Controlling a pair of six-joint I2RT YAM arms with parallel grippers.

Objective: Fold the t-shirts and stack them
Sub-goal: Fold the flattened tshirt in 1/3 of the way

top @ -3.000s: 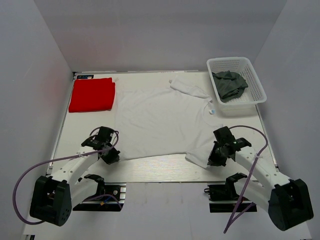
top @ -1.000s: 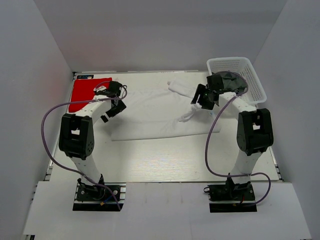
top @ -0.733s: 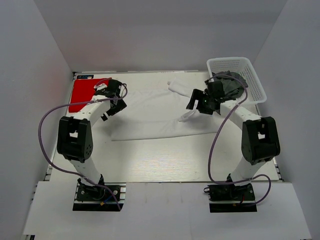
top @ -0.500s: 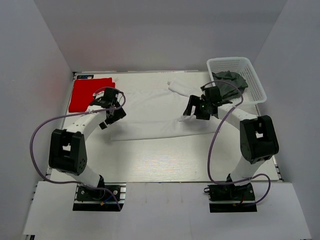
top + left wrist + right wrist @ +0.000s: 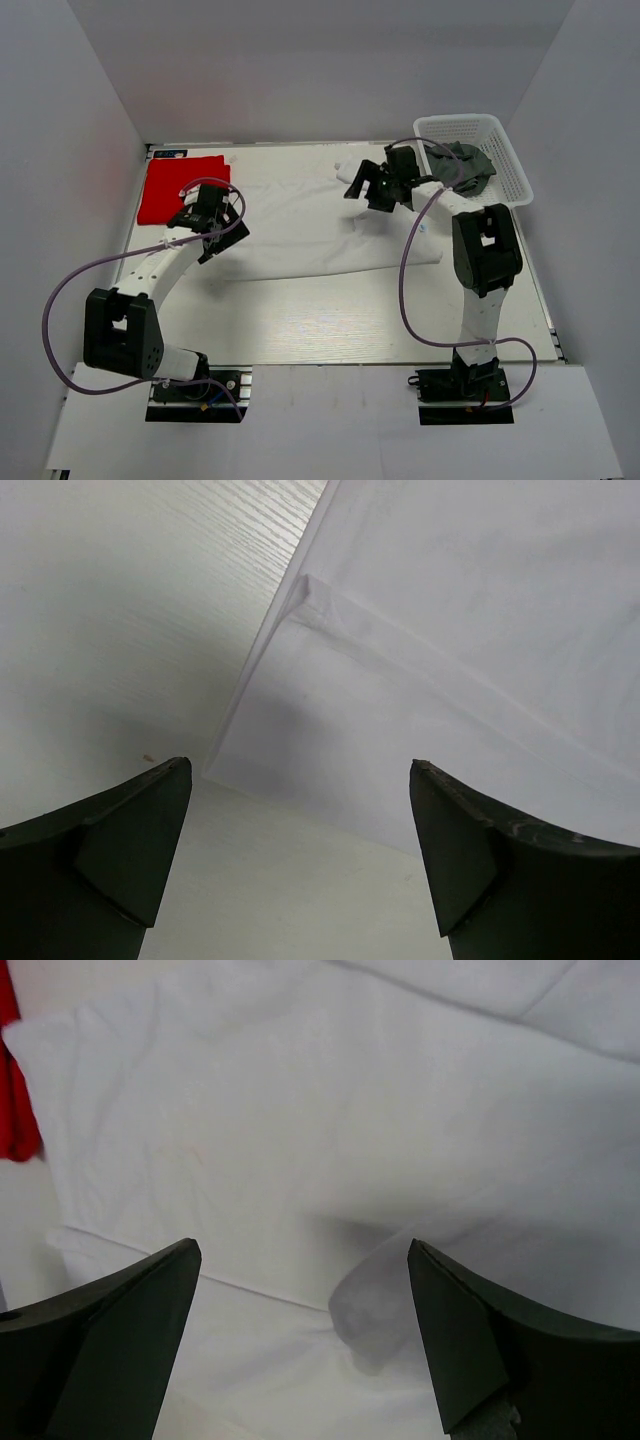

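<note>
**Edges and open room.** The white t-shirt point(image 5: 300, 235) lies folded into a wide band across the middle of the table point(image 5: 330, 320). Its lower edge runs nearly straight. Bare tabletop extends from that edge down to the table's lower edge. The left wrist view shows the shirt's lower left corner as two stacked layers, with the hem of the upper layer set back from the outer edge. One sleeve projects toward the upper right, just beside the right gripper point(image 5: 366, 190). The red t-shirt point(image 5: 180, 190) lies at upper left, near the white one, as a flat rectangle.

**Materials.** Both shirts are soft plain cloth. The white one is lightly creased, with a small raised fold visible in the right wrist view. The table is pale with a fine wood grain. The basket point(image 5: 516, 165), at upper right, is white plastic mesh and contains a dark garment point(image 5: 465, 170).

**Count.** Two shirts on the table, one basket, one garment inside it, two arms.

**Grippers.** The left gripper point(image 5: 220, 235) is above the white shirt's left end. Both grippers are spread wide and hold nothing.
</note>
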